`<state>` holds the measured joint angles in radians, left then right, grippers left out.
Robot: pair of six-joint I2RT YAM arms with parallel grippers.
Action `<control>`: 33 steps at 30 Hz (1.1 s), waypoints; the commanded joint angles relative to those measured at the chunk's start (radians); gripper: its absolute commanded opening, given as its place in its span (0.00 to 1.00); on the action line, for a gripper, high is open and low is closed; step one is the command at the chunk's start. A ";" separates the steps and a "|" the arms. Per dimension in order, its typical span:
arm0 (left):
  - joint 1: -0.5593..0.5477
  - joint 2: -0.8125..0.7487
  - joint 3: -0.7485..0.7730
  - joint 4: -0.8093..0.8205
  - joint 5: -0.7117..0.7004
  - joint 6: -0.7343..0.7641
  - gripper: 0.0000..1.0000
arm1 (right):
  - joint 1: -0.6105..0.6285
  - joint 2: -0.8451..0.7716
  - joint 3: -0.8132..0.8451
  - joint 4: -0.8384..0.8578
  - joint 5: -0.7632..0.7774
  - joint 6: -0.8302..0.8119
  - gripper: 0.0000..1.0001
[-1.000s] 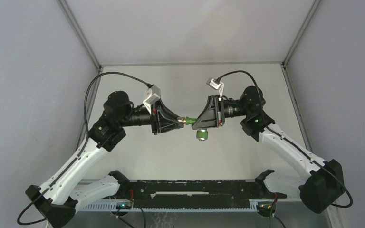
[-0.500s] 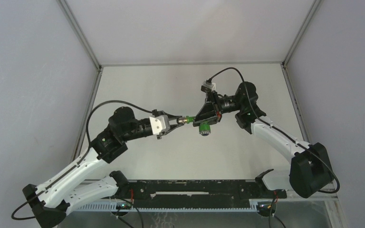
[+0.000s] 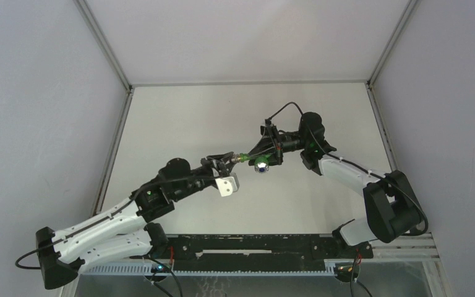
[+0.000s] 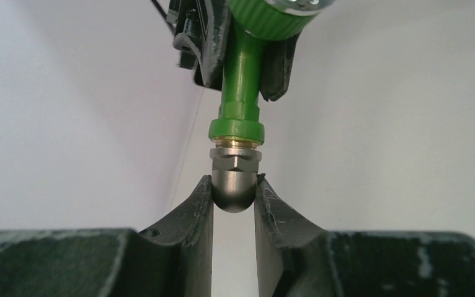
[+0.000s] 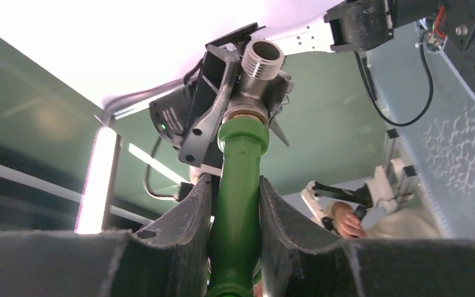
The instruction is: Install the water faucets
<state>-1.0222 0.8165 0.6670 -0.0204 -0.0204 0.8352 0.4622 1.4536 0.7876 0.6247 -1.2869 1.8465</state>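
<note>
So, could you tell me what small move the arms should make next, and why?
Probably opening the right gripper to let go of the green tap, as it is also held by the grey elbow fitting, which the left gripper pinches. A thin band of brass thread shows between them, so the joint looks not fully seated.

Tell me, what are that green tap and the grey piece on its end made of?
The green tap looks like moulded plastic: even bright colour, soft satin sheen. The grey elbow fitting looks like metal, perhaps steel: dull silvery sheen, crisp threads on its open end. The thin gold ring between them may be brass.
</note>
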 commanded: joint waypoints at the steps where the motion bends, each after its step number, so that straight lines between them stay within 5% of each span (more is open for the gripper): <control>1: -0.105 0.017 -0.107 0.083 -0.154 0.175 0.00 | -0.043 -0.002 -0.013 0.105 0.129 0.132 0.00; 8: -0.159 0.023 -0.179 0.175 -0.172 0.188 0.00 | -0.098 0.042 -0.078 0.084 0.172 0.126 0.00; 10: -0.159 0.021 -0.176 0.173 -0.166 0.162 0.00 | -0.098 0.057 -0.082 0.115 0.169 0.145 0.17; 15: -0.157 0.026 -0.149 0.131 -0.157 0.083 0.00 | -0.101 0.060 -0.082 0.130 0.165 0.156 0.36; 20: -0.124 0.024 -0.137 0.127 -0.127 -0.020 0.00 | -0.107 0.051 -0.082 0.123 0.154 0.156 0.66; 33: 0.056 0.016 -0.058 0.042 0.113 -0.319 0.00 | -0.111 -0.004 -0.082 0.010 0.144 0.066 0.80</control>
<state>-1.0119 0.8433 0.5259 0.0635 -0.0418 0.6662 0.3668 1.5063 0.6853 0.6472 -1.1709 1.9453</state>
